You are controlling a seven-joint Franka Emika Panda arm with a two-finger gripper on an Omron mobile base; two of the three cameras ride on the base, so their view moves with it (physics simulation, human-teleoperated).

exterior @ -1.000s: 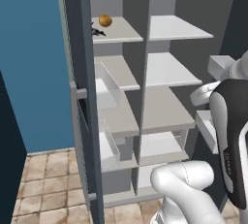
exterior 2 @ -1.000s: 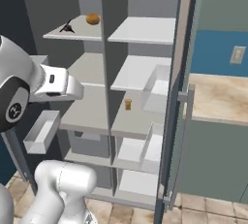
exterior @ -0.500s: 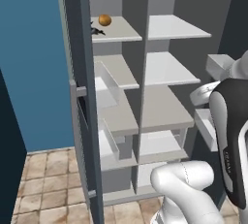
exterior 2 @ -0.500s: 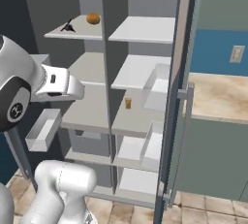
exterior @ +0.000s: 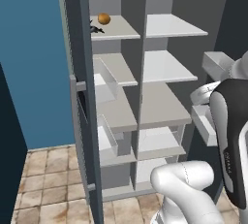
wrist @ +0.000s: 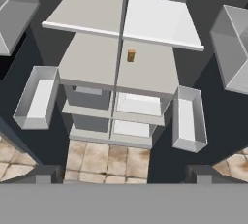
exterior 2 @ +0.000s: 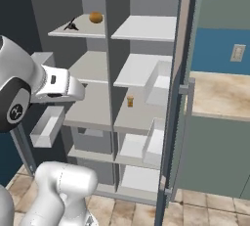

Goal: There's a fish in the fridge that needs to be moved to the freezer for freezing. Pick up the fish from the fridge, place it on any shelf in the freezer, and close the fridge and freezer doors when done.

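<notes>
The fish [exterior: 95, 28] is lying on the top shelf [exterior: 118, 28] beside the orange ball [exterior: 103, 19], and the near door [exterior: 83, 97] is covering part of it in the left base view. In the right base view the fish [exterior 2: 72, 25] is appearing too small to make out beyond a dark sliver. The small brown item [exterior 2: 130, 101] on a middle shelf is too tiny to identify. The hand [wrist: 123, 177] is being cut off by the bottom of the hand view, so the spacing of its fingers is staying unclear.
</notes>
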